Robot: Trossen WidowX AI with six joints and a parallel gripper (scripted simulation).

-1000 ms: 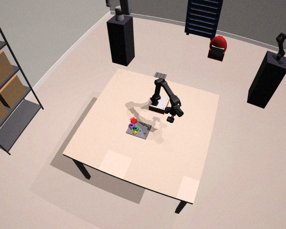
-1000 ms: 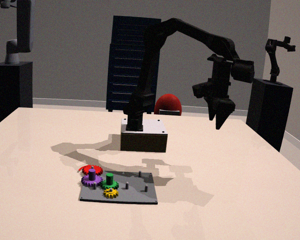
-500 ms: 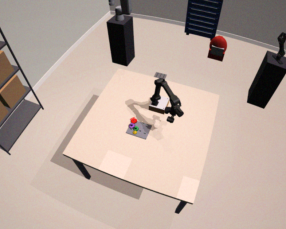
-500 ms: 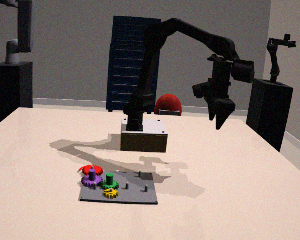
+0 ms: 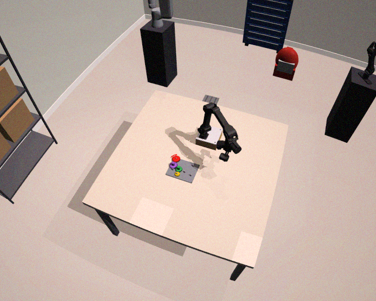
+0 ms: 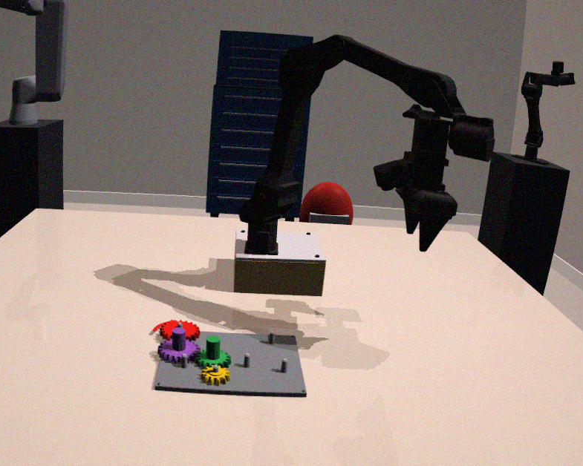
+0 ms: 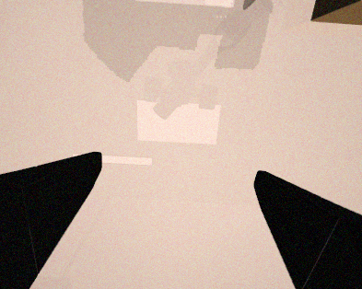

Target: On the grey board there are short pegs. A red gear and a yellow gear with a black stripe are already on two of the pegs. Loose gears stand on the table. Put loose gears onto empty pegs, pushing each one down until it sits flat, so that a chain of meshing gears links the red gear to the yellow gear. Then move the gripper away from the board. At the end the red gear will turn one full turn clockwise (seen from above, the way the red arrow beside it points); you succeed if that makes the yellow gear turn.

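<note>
the pincer (image 5: 223, 157) (image 6: 416, 241) (image 7: 178, 167) stands open with nothing between its fingers, hanging above the desk (image 5: 188, 207) (image 6: 432, 416) (image 7: 181, 248), well apart from the grey board (image 5: 192, 175) (image 6: 261, 384). the board lies inward from all the desk's edges and corners. on it, the purple gear (image 5: 173, 165) (image 6: 178, 351) is beside the red gear (image 5: 176, 158) (image 6: 186, 331), and the green gear (image 5: 178, 168) (image 6: 212, 357) is between the purple gear and the yellow gear (image 5: 177, 174) (image 6: 215, 375). four pegs show bare. whether the teeth all mesh, i cannot tell.
</note>
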